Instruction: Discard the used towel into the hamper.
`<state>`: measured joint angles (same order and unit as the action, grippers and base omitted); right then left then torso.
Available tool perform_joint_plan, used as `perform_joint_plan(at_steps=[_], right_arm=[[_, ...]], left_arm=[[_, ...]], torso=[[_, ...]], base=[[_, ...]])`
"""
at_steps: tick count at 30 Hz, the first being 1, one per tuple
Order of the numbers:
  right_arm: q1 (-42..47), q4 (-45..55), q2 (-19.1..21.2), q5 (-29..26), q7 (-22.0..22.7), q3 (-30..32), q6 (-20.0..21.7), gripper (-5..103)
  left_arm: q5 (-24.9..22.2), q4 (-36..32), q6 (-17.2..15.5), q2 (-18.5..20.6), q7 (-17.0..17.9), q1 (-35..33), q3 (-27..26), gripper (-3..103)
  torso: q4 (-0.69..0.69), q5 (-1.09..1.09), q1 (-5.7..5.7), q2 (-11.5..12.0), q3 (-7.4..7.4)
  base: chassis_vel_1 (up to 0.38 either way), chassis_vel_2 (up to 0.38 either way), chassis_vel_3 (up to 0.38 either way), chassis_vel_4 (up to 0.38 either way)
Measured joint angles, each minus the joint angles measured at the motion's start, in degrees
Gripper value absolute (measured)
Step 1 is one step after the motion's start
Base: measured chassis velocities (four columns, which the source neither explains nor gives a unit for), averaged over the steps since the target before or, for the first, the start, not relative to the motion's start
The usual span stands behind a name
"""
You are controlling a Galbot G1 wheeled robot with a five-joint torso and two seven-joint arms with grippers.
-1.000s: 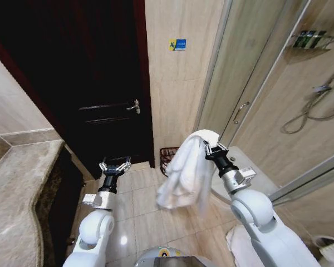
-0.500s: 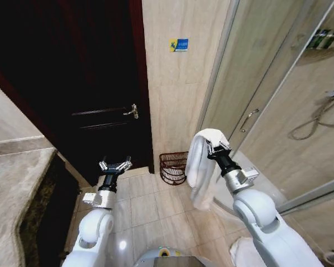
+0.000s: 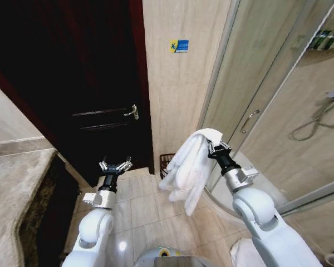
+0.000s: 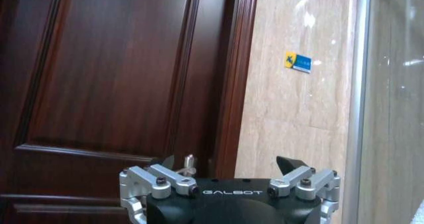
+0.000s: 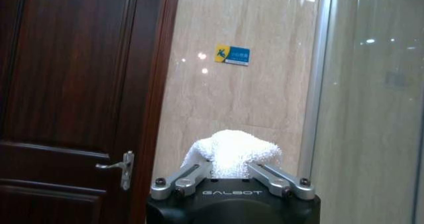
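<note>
- Dark wooden door [image 3: 72, 83], panelled, standing shut at the left of the wall; silver lever handle [image 3: 133, 112] sitting at its right edge.
- Beige tiled wall [image 3: 175, 100] carrying a small blue-and-yellow sticker [image 3: 178, 45].
- Glass shower enclosure [image 3: 278, 111] standing right of the wall, shower hose [image 3: 317, 119] hanging inside.
- Marble counter [image 3: 14, 194] running along the left.
- Pale tiled floor [image 3: 145, 208] lying below.

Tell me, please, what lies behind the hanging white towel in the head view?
Behind the towel, held up by the right gripper, a sliver of the dark hamper shows against the tiled wall. The towel covers the rest of it, contents included.
</note>
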<state>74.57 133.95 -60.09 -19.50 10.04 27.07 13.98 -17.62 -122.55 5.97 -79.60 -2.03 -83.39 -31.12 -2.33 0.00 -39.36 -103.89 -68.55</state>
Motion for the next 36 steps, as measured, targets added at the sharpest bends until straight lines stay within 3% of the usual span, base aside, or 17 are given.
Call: perform_joint_plan(at_steps=[29, 34, 36], right_arm=[[0.63, 0.41, -0.27, -0.56, -0.34, 0.76, -0.48, 7], [-2.60, -0.85, -0.27, -2.02, 0.12, 0.75, -0.04, 7], [-9.51, -5.99, -0.16, -3.94, 0.40, -0.04, 0.71, 7]], left_arm=[[0.18, 0.09, -0.08, -0.33, -0.29, -0.06, 0.06, 100], [0.17, 0.19, 0.25, -0.34, -0.46, -0.26, -0.15, 100], [-0.06, 0.71, 1.09, -0.55, -0.96, -0.73, -0.19, 100]], torso=[[0.00, 0.00, -0.05, 0.02, -0.01], [0.00, 0.00, -0.04, 0.02, -0.01], [0.00, 0.02, 0.00, 0.01, 0.00]], base=[[-0.103, 0.100, 0.102, -0.100], [-0.011, 0.008, 0.007, -0.011], [0.000, 0.000, 0.000, 0.000]])
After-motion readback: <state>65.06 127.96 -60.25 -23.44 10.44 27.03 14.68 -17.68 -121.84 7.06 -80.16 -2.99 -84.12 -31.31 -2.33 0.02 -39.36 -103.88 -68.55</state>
